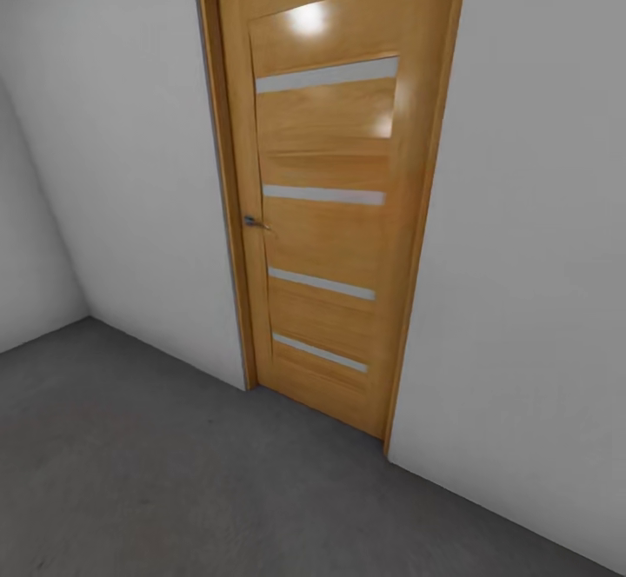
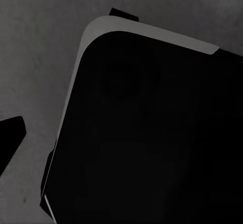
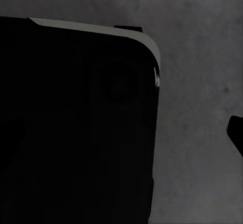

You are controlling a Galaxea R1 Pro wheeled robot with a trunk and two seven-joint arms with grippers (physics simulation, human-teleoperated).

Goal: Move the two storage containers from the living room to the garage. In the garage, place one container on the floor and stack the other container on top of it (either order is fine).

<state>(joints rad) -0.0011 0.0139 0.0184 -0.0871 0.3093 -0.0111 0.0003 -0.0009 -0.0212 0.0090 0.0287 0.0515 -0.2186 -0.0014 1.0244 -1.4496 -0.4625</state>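
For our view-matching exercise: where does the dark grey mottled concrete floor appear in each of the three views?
Head view: the dark grey mottled concrete floor spans the bottom, below the honey-brown wooden door.
Left wrist view: the floor lies behind the black rounded robot base.
Right wrist view: the floor again lies behind that base.
Shared landmark: the base's pale grey edge, in both wrist views.

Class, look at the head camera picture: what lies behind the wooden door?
That cannot be seen. The wooden door is shut in its frame, and its pale strips show nothing through. Visible are only the white wall and grey floor.
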